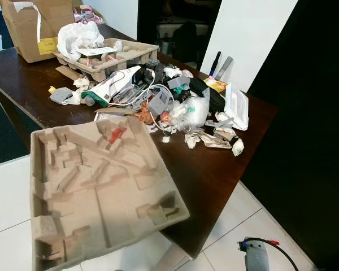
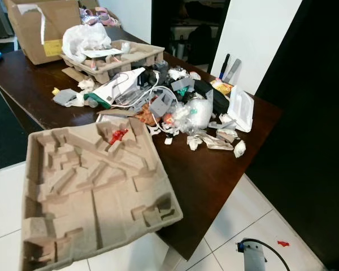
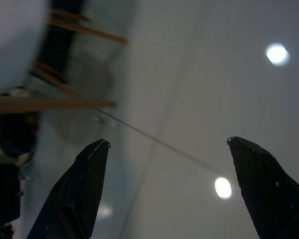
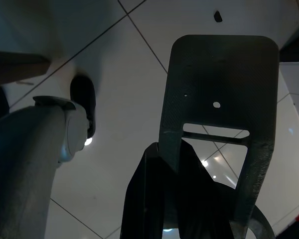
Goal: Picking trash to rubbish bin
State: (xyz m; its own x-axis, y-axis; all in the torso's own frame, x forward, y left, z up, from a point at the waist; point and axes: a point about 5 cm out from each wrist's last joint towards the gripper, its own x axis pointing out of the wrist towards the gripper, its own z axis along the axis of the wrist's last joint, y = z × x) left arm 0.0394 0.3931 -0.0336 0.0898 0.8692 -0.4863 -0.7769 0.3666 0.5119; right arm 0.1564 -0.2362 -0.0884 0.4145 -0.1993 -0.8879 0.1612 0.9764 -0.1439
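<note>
1. The trash pile (image 1: 181, 107) is a loose heap of crumpled white paper, clear plastic wrap, grey plastic pieces, cables and a white-and-green handheld device (image 1: 114, 84), spread across the far half of the dark wooden bench (image 1: 214, 175).
2. A large moulded-pulp tray (image 1: 96, 192) lies at the bench's near corner, overhanging the edge, with a small red piece (image 1: 117, 134) in one of its hollows.
3. A second pulp tray (image 1: 110, 56) sits behind the pile, holding a white plastic bag (image 1: 79, 36); a white foam box (image 1: 238, 107) stands at the pile's far right.
4. An open cardboard box (image 1: 31, 25) at the bench's far left carries a yellow label; its writing is too small to read.
5. The left tool (image 3: 168, 143) has its two black fingers spread wide apart, with pale glossy floor beyond them and light spots reflected on it.
6. The right tool (image 4: 189, 189) hangs low over white floor tiles (image 4: 124, 74); its fingers are closed on a grey plastic plate (image 4: 219, 99).
7. Most of the trash lies up on the bench, but a small red piece lies on the floor near the right tool.
8. The room has white tiled floor, a white wall panel (image 1: 243, 39) and a black panel (image 1: 311, 124) beside the bench.
</note>
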